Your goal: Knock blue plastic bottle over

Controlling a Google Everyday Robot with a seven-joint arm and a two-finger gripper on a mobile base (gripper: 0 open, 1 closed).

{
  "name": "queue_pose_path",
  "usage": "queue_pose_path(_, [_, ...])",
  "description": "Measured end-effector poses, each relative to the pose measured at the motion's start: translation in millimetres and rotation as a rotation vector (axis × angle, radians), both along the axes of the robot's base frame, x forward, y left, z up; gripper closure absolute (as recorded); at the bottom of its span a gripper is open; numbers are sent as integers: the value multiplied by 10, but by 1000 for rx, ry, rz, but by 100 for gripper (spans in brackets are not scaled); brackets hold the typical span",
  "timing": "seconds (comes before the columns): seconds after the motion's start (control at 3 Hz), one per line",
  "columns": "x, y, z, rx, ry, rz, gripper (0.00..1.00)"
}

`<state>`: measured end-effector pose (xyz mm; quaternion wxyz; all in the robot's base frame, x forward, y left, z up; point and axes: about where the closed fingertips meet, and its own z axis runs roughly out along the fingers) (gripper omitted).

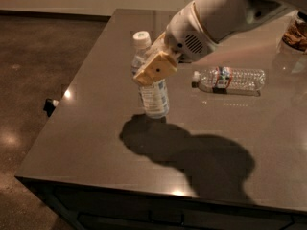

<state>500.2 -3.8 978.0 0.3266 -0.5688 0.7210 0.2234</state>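
Observation:
The blue plastic bottle [154, 97] is a small clear bottle with a white cap and a pale blue-and-white label. It is held just above the table's left middle and leans with its cap toward the left. My gripper [152, 70], tan at the end of the white arm [216, 18], reaches in from the upper right. It lies across the bottle's upper half, against it and hiding its shoulder. The bottle's base is by the edge of the arm's shadow on the table.
A longer clear ribbed bottle [230, 79] with a red-and-blue band lies on its side to the right. A container of brown things [295, 35] stands at the far right edge. The dark table [86, 143] ends close on the left and front. A small black object [49, 107] lies on the floor.

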Motion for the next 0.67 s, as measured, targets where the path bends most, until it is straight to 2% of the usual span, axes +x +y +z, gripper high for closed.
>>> queue_pose_path(0.33, [226, -288, -31, -222, 5, -24, 100])
queue_pose_path(0.67, [321, -490, -168, -389, 12, -11, 100])
